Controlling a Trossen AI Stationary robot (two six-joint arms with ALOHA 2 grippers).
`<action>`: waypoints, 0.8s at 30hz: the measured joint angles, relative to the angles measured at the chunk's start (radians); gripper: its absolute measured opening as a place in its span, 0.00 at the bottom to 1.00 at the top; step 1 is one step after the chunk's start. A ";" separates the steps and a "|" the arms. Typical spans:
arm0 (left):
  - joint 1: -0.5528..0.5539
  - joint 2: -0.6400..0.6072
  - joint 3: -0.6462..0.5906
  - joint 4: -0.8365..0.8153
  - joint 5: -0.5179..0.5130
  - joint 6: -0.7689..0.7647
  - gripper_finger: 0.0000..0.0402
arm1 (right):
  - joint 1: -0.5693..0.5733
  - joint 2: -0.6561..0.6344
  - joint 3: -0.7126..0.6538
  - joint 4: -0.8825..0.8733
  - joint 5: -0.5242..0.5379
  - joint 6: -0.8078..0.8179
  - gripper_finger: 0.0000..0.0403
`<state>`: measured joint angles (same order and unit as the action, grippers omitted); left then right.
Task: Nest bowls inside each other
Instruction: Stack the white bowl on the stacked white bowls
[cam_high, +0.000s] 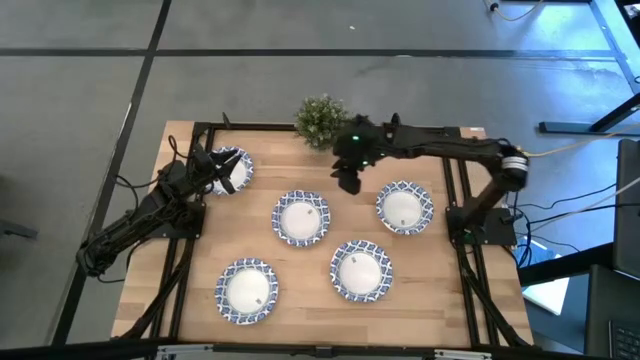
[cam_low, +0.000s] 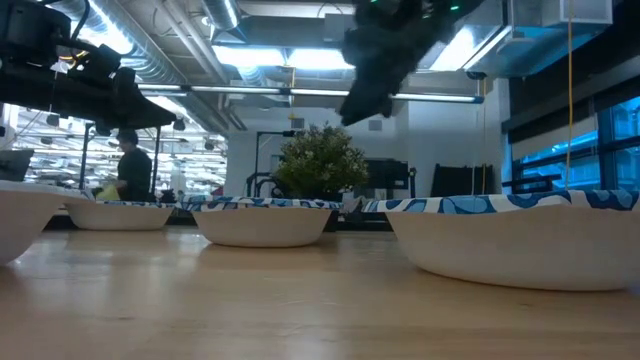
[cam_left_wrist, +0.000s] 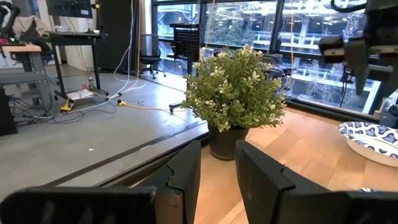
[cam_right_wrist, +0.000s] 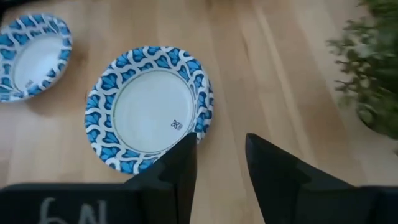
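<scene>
Several alike bowls, white inside with blue-and-white rims, rest on their bases apart from each other on the wooden table: far left (cam_high: 232, 170), middle (cam_high: 302, 217), right (cam_high: 405, 207), near right (cam_high: 361, 270), near left (cam_high: 247, 290). My right gripper (cam_high: 348, 178) hangs open and empty above the table near the plant; its wrist view looks down on the middle bowl (cam_right_wrist: 149, 118), with another bowl (cam_right_wrist: 31, 56) beyond. My left gripper (cam_high: 207, 170) is high above the far-left bowl, open with a narrow gap (cam_left_wrist: 217, 180), nothing between the fingers.
A small green potted plant (cam_high: 322, 120) stands at the table's far edge, close to my right gripper (cam_low: 375, 70) and straight ahead of my left gripper's fingers (cam_left_wrist: 233, 93). Dark frame rails run along both table sides. Bare wood lies between the bowls.
</scene>
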<state>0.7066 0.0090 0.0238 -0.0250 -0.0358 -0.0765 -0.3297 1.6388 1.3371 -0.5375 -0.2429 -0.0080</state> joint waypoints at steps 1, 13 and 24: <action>0.000 0.000 0.000 0.000 0.000 0.000 0.24 | -0.002 -0.037 -0.033 0.015 0.006 0.004 0.34; 0.000 0.000 0.000 0.000 0.000 0.000 0.24 | -0.014 -0.417 -0.395 0.039 0.041 0.183 0.34; 0.000 0.000 0.000 0.000 -0.001 0.001 0.24 | -0.023 -0.563 -0.655 0.029 0.069 0.304 0.34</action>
<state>0.7067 0.0090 0.0235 -0.0250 -0.0364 -0.0759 -0.3527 1.0757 0.6820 -0.5081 -0.1744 0.2955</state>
